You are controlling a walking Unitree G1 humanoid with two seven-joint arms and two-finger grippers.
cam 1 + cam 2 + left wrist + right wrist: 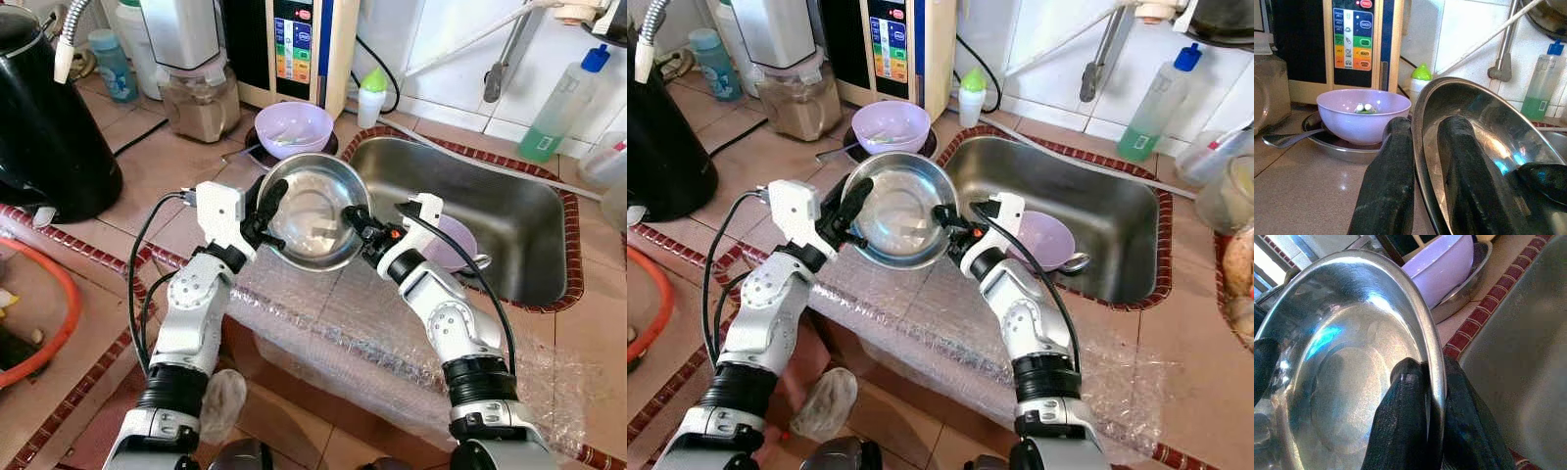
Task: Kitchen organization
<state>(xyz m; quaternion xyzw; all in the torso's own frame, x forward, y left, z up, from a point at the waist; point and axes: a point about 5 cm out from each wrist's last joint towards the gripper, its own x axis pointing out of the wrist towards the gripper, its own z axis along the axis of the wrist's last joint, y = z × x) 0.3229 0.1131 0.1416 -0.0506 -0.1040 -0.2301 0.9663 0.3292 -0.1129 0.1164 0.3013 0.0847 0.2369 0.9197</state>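
Beyond your left gripper's fingers point(1386, 191) stands a cream appliance point(1386, 44) with a dark front panel point(1354, 36) of coloured buttons. You can see print on each button, but it is too small and blurred to read. The barcode label on the green-liquid bottle point(1542, 88) is likewise illegible.
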